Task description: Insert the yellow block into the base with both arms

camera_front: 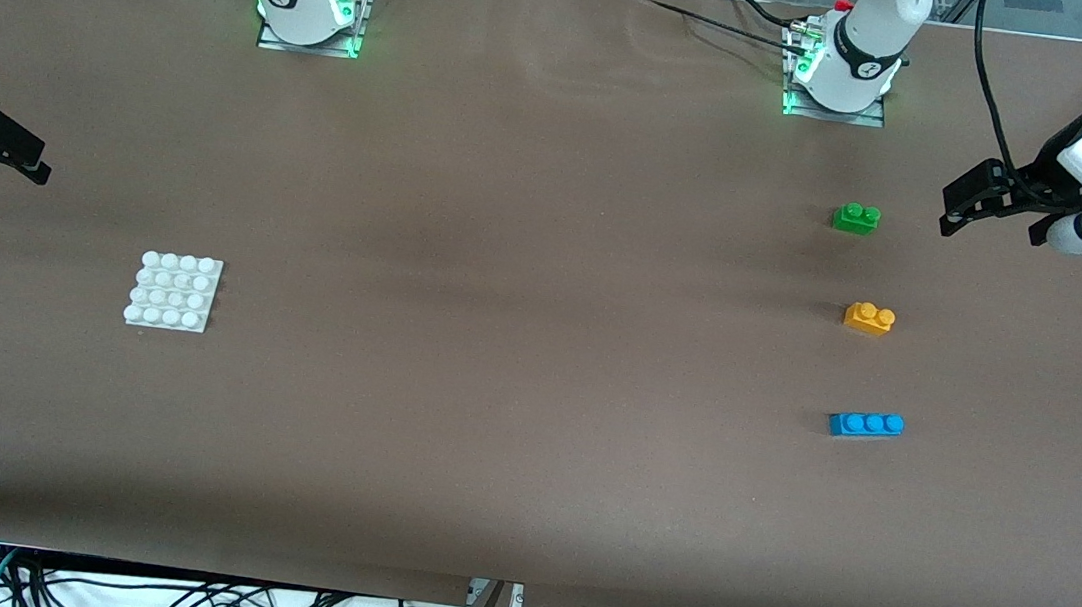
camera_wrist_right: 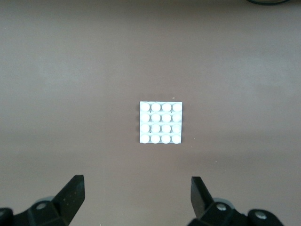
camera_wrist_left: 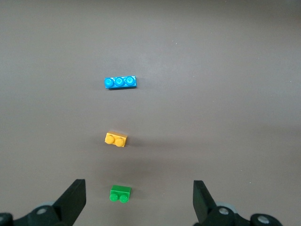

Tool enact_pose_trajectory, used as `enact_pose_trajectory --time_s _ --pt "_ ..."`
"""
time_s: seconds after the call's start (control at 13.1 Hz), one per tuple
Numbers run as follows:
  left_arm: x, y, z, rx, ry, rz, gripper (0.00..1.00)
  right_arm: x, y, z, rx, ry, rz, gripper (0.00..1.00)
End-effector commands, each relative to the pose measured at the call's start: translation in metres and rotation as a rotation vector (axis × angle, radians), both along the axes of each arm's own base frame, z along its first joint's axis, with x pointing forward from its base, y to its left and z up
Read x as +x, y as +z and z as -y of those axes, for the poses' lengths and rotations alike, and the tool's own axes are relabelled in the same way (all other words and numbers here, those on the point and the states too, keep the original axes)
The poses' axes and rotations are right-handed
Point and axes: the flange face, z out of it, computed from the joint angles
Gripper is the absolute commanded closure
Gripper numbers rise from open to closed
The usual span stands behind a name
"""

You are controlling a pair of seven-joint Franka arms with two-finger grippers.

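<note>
**Yellow block and base lay well apart, both claws spread and empty**

The small orange-yellow plastic brick with two round studs (camera_front: 869,319) lay flat on the brown table (camera_front: 517,341), studs up, toward the left arm's end and roughly midway between the edge where the robots' bases stood and the edge nearest the front camera. It was the middle one of a loose row of three bricks. A green two-stud plastic brick (camera_front: 856,218) sat farther from the front camera than the yellow block, and a longer blue three-stud plastic brick (camera_front: 866,424) sat nearer to that camera; none of the three touched another.

The flat white square plastic plate with its four-by-four grid of round studs (camera_front: 173,291) lay well apart from the bricks, toward the right arm's end of the table, with nothing on it.

The left gripper (camera_front: 999,204) hung in the air over the table near the edge at the left arm's end, beside the green brick, its black fingers (camera_wrist_left: 71,200) spread wide and holding nothing. The right gripper (camera_wrist_right: 136,200) hovered by the edge at the right arm's end, its fingers (camera_wrist_right: 70,197) likewise spread apart and empty, the white plate in its wrist view.
</note>
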Motion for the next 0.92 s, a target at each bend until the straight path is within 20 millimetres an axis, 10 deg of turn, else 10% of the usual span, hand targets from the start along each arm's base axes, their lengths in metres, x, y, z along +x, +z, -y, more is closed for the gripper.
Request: enact_pose_trajectory --time_s 0.0,0.84 --pt "-0.006 0.005 0.0 0.022 0.0 0.002 0.0 -0.003 0.005 0.002 -0.001 -0.004 -0.004 0.0" --pt "-0.004 0.001 -0.011 0.023 0.022 -0.013 0.0 -0.003 0.004 0.003 -0.003 0.002 -0.004 0.0"
